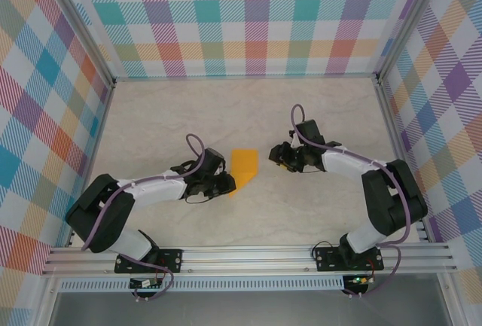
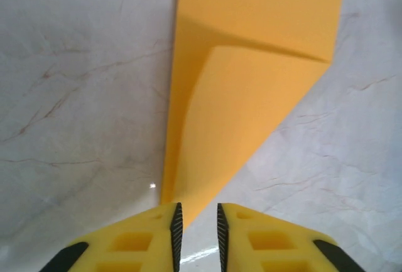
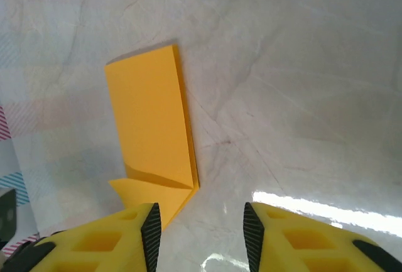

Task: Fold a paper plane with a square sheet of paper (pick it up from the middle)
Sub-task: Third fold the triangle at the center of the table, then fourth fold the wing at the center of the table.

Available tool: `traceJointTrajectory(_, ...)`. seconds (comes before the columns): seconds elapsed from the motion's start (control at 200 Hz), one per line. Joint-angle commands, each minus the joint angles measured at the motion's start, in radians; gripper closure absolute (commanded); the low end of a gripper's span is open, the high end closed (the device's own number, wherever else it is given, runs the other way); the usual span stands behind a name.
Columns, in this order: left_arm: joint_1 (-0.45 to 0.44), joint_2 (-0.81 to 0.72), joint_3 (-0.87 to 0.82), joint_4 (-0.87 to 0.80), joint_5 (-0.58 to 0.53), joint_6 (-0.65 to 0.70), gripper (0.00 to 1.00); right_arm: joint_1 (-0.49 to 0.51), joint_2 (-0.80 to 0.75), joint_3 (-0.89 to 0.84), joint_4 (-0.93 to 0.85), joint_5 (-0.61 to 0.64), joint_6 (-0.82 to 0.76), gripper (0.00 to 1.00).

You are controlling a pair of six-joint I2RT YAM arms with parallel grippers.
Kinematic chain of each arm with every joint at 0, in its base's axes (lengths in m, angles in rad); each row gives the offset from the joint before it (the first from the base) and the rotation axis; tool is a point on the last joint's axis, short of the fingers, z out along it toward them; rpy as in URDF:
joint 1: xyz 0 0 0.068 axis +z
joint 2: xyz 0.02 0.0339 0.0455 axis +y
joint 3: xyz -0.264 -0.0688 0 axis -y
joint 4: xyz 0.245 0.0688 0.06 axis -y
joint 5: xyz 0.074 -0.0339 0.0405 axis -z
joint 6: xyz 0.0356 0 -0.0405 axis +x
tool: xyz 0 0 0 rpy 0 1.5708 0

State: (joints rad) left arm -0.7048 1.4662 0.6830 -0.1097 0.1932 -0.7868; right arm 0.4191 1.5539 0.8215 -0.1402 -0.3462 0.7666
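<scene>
Tool on my left [image 2: 197, 225] stands narrowly parted, one point of the paper [image 2: 251, 108] at its tips. The sheet lies part-folded on the worktop [image 1: 316, 115] between my tools (light, limp, easily creased), so I'd pinch its folded edge. Right tool [image 3: 201, 228] gapes wider, empty, near it.

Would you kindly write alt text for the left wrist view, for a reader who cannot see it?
A partly folded orange-yellow paper lies on a pale marbled table, its pointed end toward the camera. The left gripper, yellow with jaws slightly apart, sits at the bottom edge, right at that point.
</scene>
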Motion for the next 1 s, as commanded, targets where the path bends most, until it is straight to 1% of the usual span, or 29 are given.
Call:
traceJointTrajectory(0.0, -0.012, -0.056, 0.043, -0.065, -0.069, 0.015, 0.68, 0.003, -0.059, -0.02, -0.031, -0.031, -0.043, 0.47)
traceJointTrajectory(0.085, -0.027, -0.073, 0.051, -0.068, -0.104, -0.004, 0.63, 0.002, -0.09, -0.029, -0.036, -0.037, -0.053, 0.34)
traceJointTrajectory(0.14, -0.043, -0.076, 0.058, -0.065, -0.139, -0.019, 0.61, 0.003, -0.104, -0.035, -0.038, -0.042, -0.059, 0.22)
traceJointTrajectory(0.205, -0.067, -0.068, 0.068, -0.057, -0.181, -0.039, 0.6, 0.003, -0.112, -0.038, -0.041, -0.051, -0.066, 0.12)
traceJointTrajectory(0.3, -0.104, -0.041, 0.086, -0.034, -0.241, -0.069, 0.6, 0.003, -0.105, -0.042, -0.04, -0.078, -0.07, 0.04)
traceJointTrajectory(0.395, -0.131, -0.004, 0.108, -0.021, -0.294, -0.093, 0.6, 0.003, -0.095, -0.051, -0.021, -0.098, -0.059, 0.0)
traceJointTrajectory(0.54, -0.135, 0.046, 0.115, -0.007, -0.344, -0.137, 0.65, 0.003, -0.06, -0.043, -0.005, -0.13, -0.049, 0.0)
traceJointTrajectory(0.665, -0.133, 0.059, 0.091, 0.019, -0.361, -0.146, 0.7, 0.008, -0.004, -0.023, 0.009, -0.189, -0.046, 0.0)
traceJointTrajectory(0.755, -0.134, 0.065, 0.089, 0.02, -0.366, -0.146, 0.72, 0.024, 0.039, -0.008, 0.017, -0.212, -0.033, 0.02)
traceJointTrajectory(0.915, -0.127, 0.109, 0.102, 0.028, -0.376, -0.129, 0.77, 0.058, 0.097, 0.025, 0.038, -0.233, -0.026, 0.12)
traceJointTrajectory(0.995, -0.125, 0.125, 0.102, 0.038, -0.387, -0.125, 0.79, 0.063, 0.132, 0.05, 0.049, -0.251, -0.02, 0.21)
